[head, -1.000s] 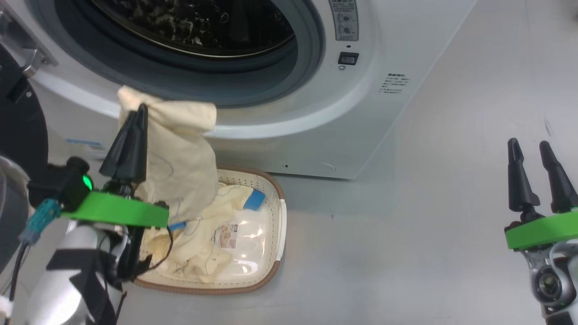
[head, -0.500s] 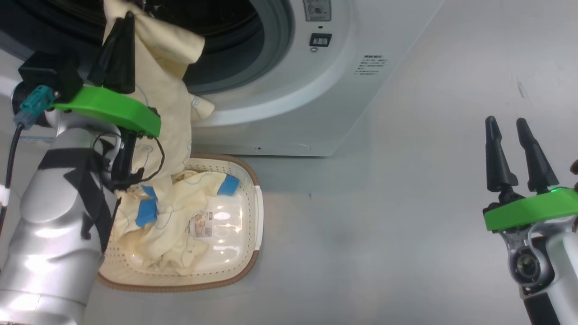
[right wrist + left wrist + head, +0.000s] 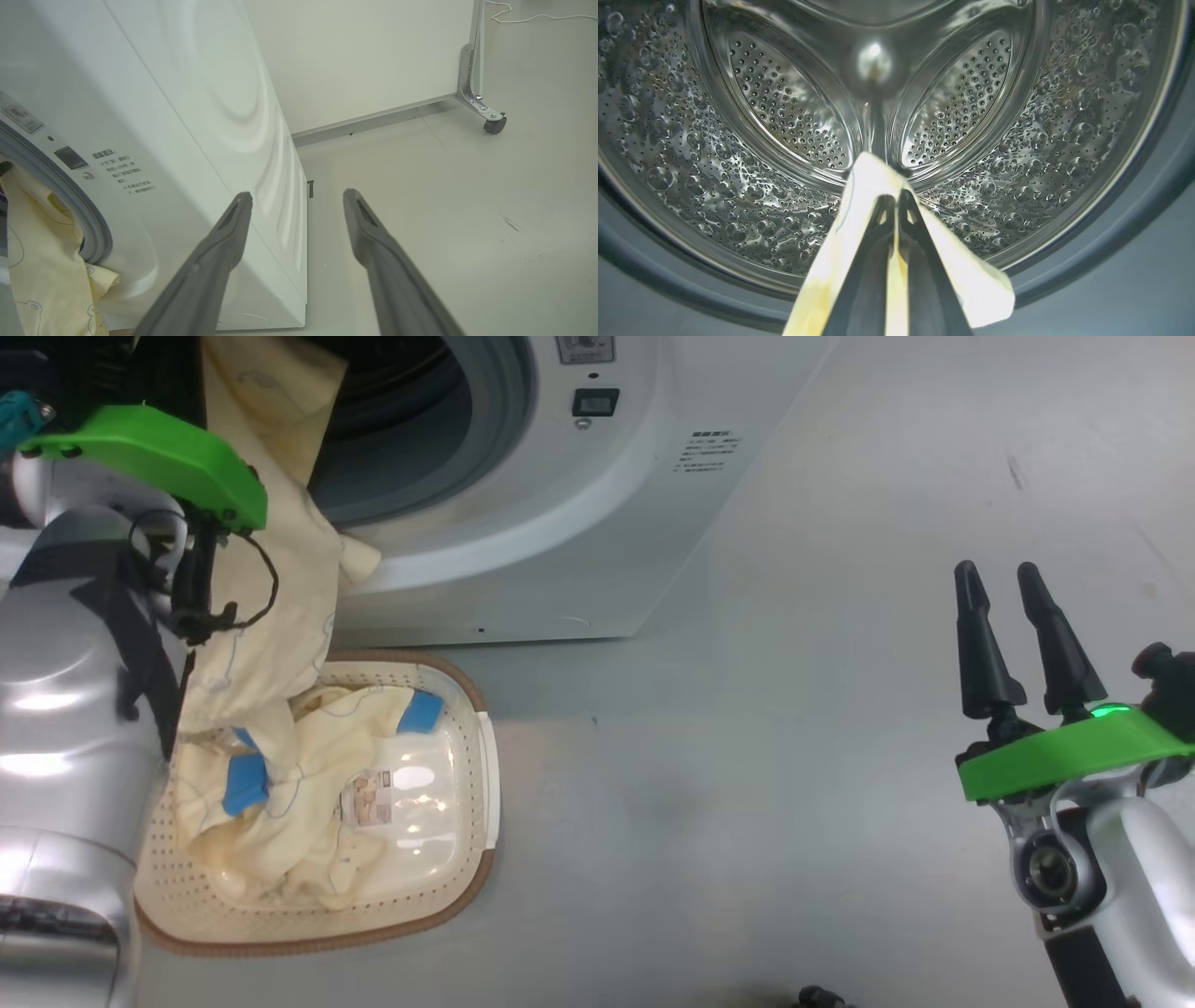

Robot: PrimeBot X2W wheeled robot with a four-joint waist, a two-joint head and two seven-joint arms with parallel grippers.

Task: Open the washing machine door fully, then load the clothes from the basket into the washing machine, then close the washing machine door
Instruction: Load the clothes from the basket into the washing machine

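Left wrist view has the left pincer point(image 3: 896, 198) clenched on a fold of the clothes point(image 3: 859, 196). Pale yellow fabric wraps over both dark fingers, and the tips aim straight into the open mouth of the washing machine point(image 3: 560, 541). The dimpled steel drum point(image 3: 775, 121) lies dead ahead along the fingers' line. The grey gasket point(image 3: 1153, 196) rings the edge of that view, so I judge the tips to be at or just inside the opening.

In the head view the held garment's long axis runs downward. It drapes from the pincer over the machine's lower lip and ends at the heap in the basket point(image 3: 177, 896). The basket sits on the floor point(image 3: 747, 821) just in front of the machine, below the left arm. Whether the tail is free of the heap I cannot tell.

The next move, as I judge it, is a push deeper along that same line, so the trailing length follows over the lip before release. The risk is cloth left hanging across the gasket.

The right pincer point(image 3: 996, 574) is released, fingers apart and holding nothing, well off to the machine's right; the left arm is plainly nearer. Beyond, the right wrist view shows a white panel point(image 3: 373, 56) on a castor point(image 3: 494, 125).
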